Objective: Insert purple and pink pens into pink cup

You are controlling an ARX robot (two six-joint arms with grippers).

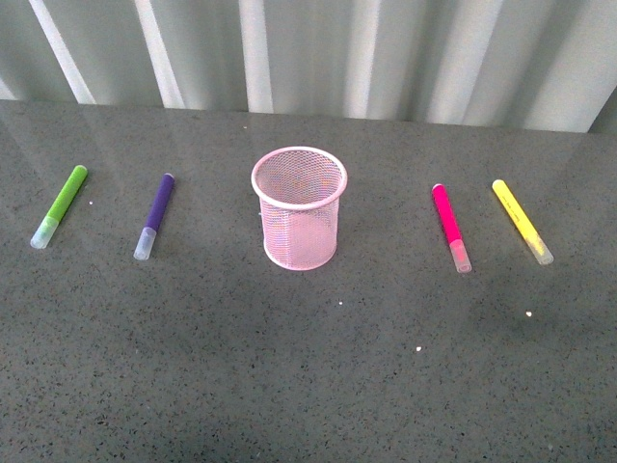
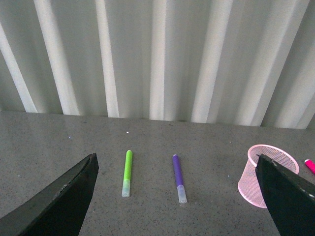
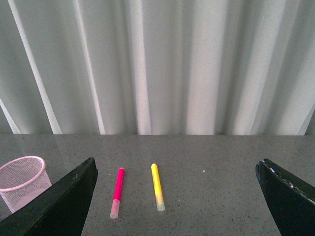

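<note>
The pink cup point(image 1: 299, 236) stands upright near the middle of the grey speckled counter point(image 1: 308, 376), its mouth facing up and its mesh wall narrowing a little toward the base. To the cup's left, well apart from it, the purple pen point(image 1: 156, 214) lies flat on the counter, its clear cap at the end nearer the robot and its dark body angled slightly back toward the cup. Further out on that same side lies a green marker point(image 1: 60, 205), leaning much the same way, cap also on the near end. To the cup's right, again well apart from it, the pink pen point(image 1: 449, 227) lies flat with its pale cap nearest the robot, and beyond it, further from the cup, lies a yellow marker point(image 1: 522, 221). All four lie singly, none touching the cup or each other. Behind the cup, the counter ends at a pale corrugated wall point(image 1: 308, 48). Neither arm shows from the front. The left end effector point(image 2: 176, 158) hangs above the counter on the cup's left side, its dark fingers point(image 2: 59, 201) spread wide with nothing between them; the green marker and purple pen show through the gap, the cup just inside one finger. The right end effector point(image 3: 176, 162) is likewise spread wide and holds nothing, hanging over the cup's right side with the pink pen and yellow marker framed between its fingers.
</note>
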